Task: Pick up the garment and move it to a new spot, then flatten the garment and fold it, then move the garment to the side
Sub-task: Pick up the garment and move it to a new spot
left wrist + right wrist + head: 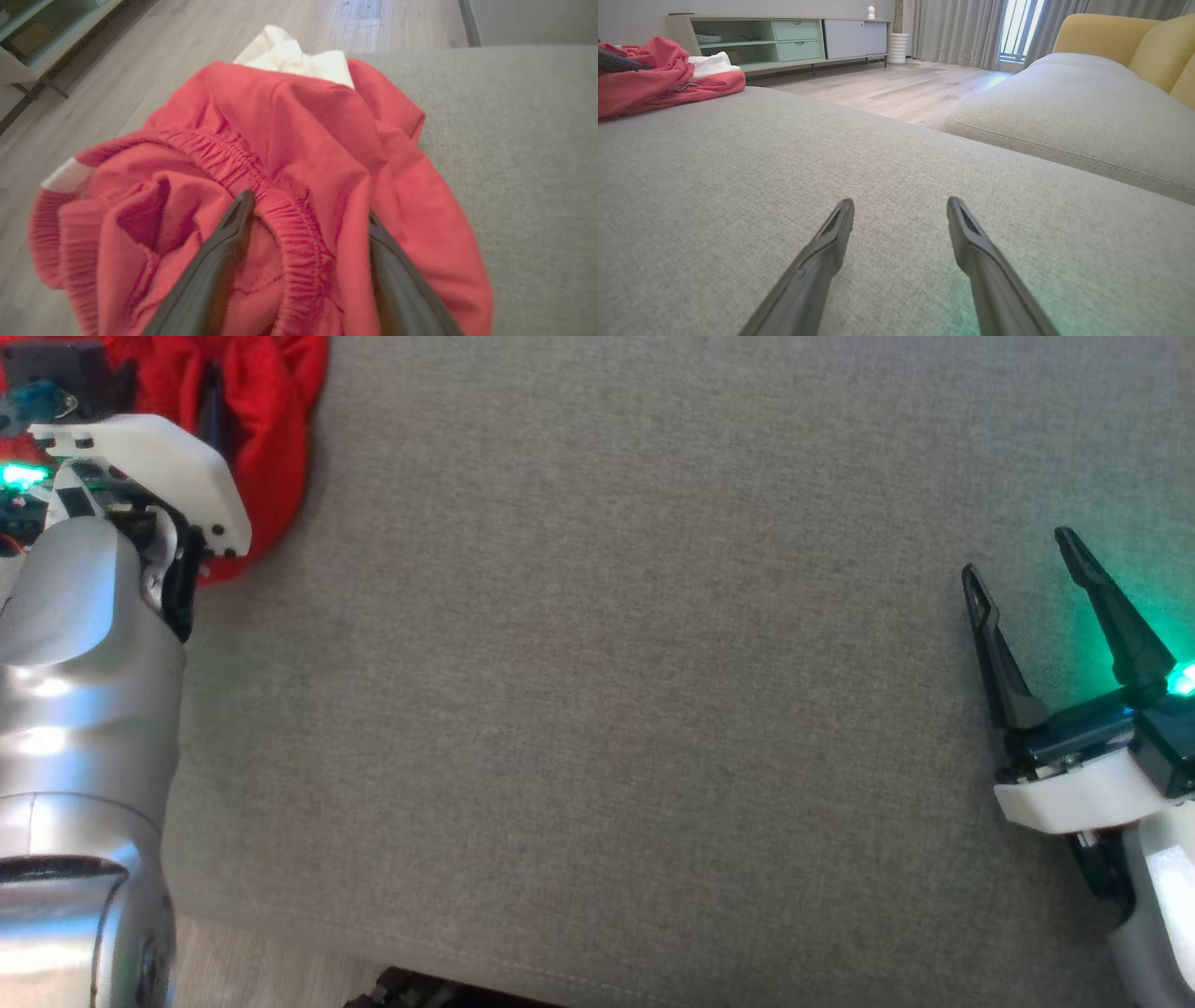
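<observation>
The red garment [317,126], a crumpled piece with a gathered elastic waistband, lies bunched at the edge of the grey cushion [607,663]; in the head view it sits in the upper left corner of the frame, partly covered by the wrist of the silver left forearm [84,663]; in the right wrist view it shows at the far upper left. The left gripper [308,207] is down in the cloth with its fingers spread wide apart; one finger rests inside the waistband's loop at the lower centre of the left wrist view, the other finger's tip is covered by a fold, and the waistband runs between them; the jaws are not closed on it. A white cloth [299,53] peeks out beyond the garment at the top centre of that view, touching it. The right gripper [1019,555] stands at the right edge of the head view, well apart from the garment, fingers parted with nothing between them, low over bare cushion; green light spills on the fabric beside it. Further off in the right wrist view: a wooden floor [887,88] across the upper middle; a pale green sideboard [784,37] at upper left; grey curtains [957,28] at top centre; a yellow backrest [1111,42] at upper right.
</observation>
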